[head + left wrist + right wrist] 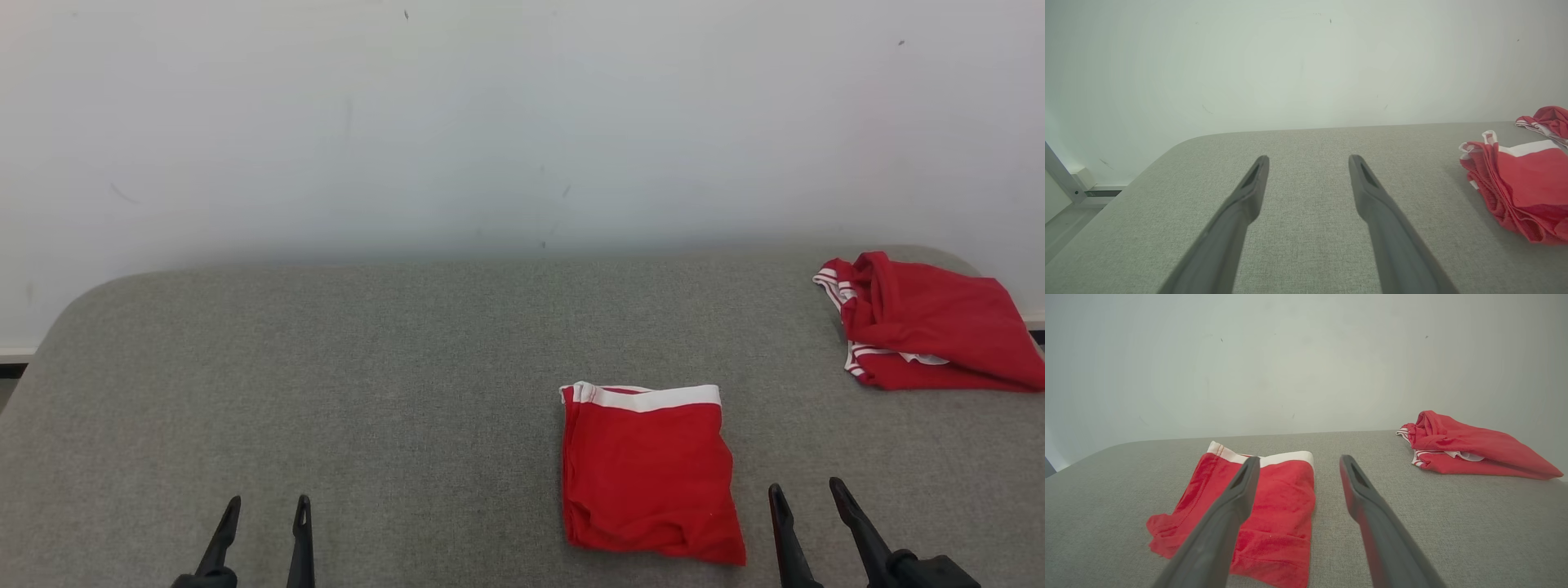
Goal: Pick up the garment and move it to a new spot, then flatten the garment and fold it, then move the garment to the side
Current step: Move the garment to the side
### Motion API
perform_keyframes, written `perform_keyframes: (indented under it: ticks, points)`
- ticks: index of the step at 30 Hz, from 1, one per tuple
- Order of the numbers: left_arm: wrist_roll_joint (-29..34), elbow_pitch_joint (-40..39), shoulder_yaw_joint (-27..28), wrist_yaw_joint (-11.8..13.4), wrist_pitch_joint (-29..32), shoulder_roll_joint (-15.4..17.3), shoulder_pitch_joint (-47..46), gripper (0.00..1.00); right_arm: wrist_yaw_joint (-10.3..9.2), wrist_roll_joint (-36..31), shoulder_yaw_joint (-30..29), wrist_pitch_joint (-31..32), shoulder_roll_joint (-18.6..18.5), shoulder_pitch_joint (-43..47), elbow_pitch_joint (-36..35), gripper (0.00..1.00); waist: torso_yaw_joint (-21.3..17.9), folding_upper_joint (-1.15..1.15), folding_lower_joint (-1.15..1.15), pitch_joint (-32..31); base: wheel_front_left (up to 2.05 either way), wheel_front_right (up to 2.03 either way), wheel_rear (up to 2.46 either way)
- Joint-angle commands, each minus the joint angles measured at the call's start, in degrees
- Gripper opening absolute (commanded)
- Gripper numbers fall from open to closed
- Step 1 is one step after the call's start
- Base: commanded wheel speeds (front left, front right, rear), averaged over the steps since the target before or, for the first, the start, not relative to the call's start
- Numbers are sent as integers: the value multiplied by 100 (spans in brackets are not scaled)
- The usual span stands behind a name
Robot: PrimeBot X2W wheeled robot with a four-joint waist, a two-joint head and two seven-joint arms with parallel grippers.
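Both spread and empty, my right gripper sits just right of the folded garment, which lies lengthwise away from me, my left gripper well apart.

Cloth garment, apparently woven matt table

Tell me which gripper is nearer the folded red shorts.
Right. The right gripper hangs open just right of the folded red shorts, not touching; the left gripper hangs open well away to their left.
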Motion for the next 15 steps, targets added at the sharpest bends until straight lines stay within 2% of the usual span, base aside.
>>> perform_keyframes:
  ticks: [1,15]
  points:
    - [-59,-8,6,22,-10,25,21,100,-17,-32,-10,26,32,10,-12,100,1,0,-1,7,0,0,0]
    - [-97,13,-12,58,-54,41,3,100,-17,-30,-28,26,-3,1,-3,100,23,0,-1,35,0,0,0]
